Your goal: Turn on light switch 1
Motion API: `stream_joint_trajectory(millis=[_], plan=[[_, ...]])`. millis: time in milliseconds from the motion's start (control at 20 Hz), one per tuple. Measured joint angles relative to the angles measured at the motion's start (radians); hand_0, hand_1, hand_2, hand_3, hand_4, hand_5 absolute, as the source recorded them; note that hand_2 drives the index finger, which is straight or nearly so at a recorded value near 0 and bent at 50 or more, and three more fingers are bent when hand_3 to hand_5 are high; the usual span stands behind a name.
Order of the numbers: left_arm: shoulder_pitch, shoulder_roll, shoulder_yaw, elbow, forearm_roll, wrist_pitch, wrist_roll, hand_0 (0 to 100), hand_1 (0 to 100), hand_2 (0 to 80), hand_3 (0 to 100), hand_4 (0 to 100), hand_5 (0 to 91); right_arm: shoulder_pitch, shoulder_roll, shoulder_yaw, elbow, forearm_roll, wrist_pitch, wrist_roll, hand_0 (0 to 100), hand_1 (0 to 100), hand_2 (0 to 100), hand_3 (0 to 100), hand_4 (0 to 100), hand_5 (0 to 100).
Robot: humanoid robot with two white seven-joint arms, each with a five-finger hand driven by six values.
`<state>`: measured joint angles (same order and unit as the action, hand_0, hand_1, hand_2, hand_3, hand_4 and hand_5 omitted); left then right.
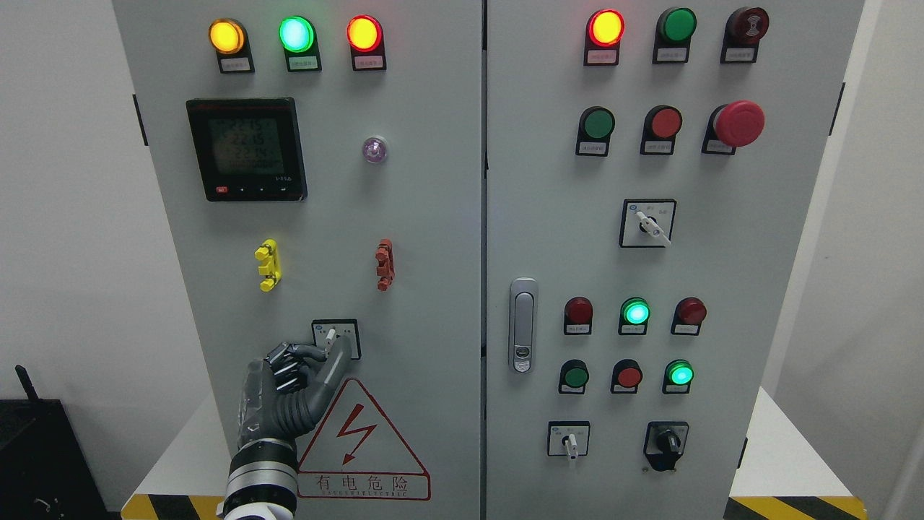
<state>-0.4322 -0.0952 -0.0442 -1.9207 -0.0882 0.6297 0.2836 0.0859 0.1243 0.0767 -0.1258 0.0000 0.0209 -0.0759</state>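
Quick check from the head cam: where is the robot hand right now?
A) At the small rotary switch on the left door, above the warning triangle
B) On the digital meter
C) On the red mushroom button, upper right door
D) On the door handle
A: the left robot hand has its fingers at the rotary switch just above the warning triangle.

The cabinet (pixel 433 238) looks like smooth, matt grey painted metal. Its door handle (pixel 522 325) is shiny chromed metal. The meter (pixel 247 149) has a glossy black plastic frame. The left hand (pixel 292 390) shows dark grey plastic fingers and a polished metal wrist. The pilot lamps (pixel 296 34) are glossy translucent plastic.
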Motion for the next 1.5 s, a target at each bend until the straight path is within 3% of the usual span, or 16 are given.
stream_joint_trajectory(millis=[1500], plan=[[-0.002,-0.003,-0.006,0.012,-0.007,0.003,-0.006,34,63,62.6,100,100,87.9,0.000,0.000,0.000,0.000,0.000,0.000,0.000,0,0,0,0,0,0]])
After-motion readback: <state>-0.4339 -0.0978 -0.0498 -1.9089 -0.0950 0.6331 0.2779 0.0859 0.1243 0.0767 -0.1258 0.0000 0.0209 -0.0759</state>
